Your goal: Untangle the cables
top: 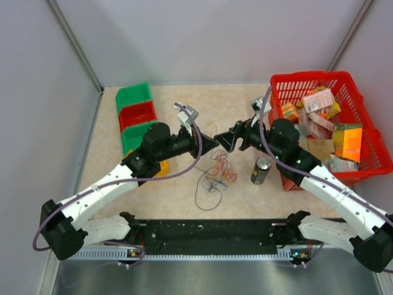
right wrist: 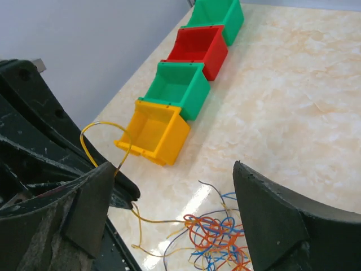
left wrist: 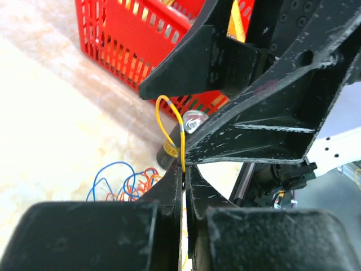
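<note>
The white left arm (top: 103, 189) and white right arm (top: 336, 185) have big black joints (top: 158, 139), thin purple hoses (top: 198, 145) and scratched black fingers (right wrist: 276, 220).

Glossy, smooth, stone-look table (top: 227, 98), shiny moulded plastic bins (right wrist: 179, 86), red plastic lattice basket (top: 310, 76), metal can (top: 261, 171) with bright top, thin smooth plastic-coated cables (top: 220, 167), matt black scuffed plastic fingers (right wrist: 282, 226), brushed metal ledge (top: 215, 279).

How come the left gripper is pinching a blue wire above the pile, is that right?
Not quite. The wire pinched in the left gripper is yellow, not blue, as the left wrist view shows. It is held above the pile, and the blue wires lie down there with the orange ones.
</note>
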